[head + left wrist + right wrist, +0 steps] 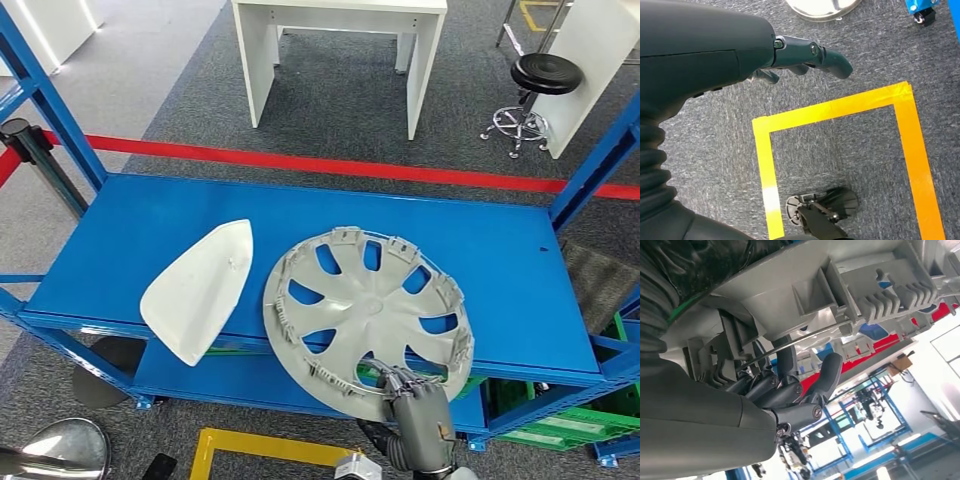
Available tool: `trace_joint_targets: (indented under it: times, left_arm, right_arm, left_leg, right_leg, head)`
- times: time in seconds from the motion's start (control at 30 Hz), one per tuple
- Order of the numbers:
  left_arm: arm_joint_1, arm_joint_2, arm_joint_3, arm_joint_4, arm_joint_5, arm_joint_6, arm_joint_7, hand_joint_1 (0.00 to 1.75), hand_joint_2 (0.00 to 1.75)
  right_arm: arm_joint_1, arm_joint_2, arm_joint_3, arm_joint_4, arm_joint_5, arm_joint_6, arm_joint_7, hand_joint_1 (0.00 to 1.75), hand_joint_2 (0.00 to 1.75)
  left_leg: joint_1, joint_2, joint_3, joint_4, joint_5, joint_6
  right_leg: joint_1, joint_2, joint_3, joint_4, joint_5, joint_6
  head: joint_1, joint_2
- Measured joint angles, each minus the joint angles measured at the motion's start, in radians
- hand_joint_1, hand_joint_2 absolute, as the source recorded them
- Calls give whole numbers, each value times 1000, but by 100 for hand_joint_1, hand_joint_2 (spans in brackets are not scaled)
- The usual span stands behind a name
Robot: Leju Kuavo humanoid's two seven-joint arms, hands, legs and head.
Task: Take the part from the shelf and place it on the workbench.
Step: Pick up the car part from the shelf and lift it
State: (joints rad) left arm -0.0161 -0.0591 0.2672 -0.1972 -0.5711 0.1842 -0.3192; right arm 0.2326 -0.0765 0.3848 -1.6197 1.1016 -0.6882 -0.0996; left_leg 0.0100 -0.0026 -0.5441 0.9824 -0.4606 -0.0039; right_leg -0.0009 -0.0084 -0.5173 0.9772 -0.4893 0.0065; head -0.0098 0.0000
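A grey wheel cover (373,310) lies inner side up on the blue shelf (490,270), its near rim overhanging the shelf's front edge. My right hand (411,400) comes up from below and grips that near rim. In the right wrist view its dark fingers (791,390) curl around the ribbed rim and wire ring of the wheel cover (810,285). A white teardrop-shaped part (200,290) lies to the left of the wheel cover, also jutting over the edge. My left hand (802,55) hangs over the carpet with fingers stretched out, holding nothing.
Blue uprights frame the shelf at both ends. Green crates (558,420) sit under its right side. A yellow tape square (226,445) marks the floor in front. Beyond a red floor line (340,165) stand a white table (340,30) and a black stool (545,75).
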Motion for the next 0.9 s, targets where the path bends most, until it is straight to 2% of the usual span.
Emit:
trace_joint_targets:
  times: [0.1, 0.3, 0.43, 0.63, 0.9]
  left_arm:
    - [0, 0, 7, 0, -5, 0, -1, 0, 175]
    - [1, 0, 21, 0, -14, 2, -1, 0, 175]
    - [2, 0, 28, 0, -17, 2, -1, 0, 175]
    - [3, 0, 42, 0, -20, 2, -1, 0, 175]
    - [5, 0, 53, 0, -30, 2, 0, 0, 175]
  right_arm:
    - [5, 1, -12, -9, -86, -5, -36, 175, 175]
    - [12, 29, -74, -15, -367, -12, -206, 175, 175]
    - [11, 56, -110, -26, -513, 4, -282, 175, 175]
    - [11, 88, -158, -39, -627, 43, -356, 175, 175]
    - [34, 122, -189, -90, -667, 45, -454, 175, 175]
  left_leg:
    - [0, 0, 0, 0, 0, 0]
    - [0, 0, 0, 0, 0, 0]
    - [0, 0, 0, 0, 0, 0]
    - [0, 0, 0, 0, 1, 0]
    - [0, 0, -1, 0, 0, 0]
  right_leg:
    - [0, 0, 0, 0, 0, 0]
    - [0, 0, 0, 0, 0, 0]
    - [0, 0, 0, 0, 0, 0]
    - [0, 0, 0, 0, 0, 0]
    - [0, 0, -1, 0, 0, 0]
  head:
    - [0, 0]
    - [0, 0]
    - [0, 0]
    - [0, 0]
    - [0, 0]
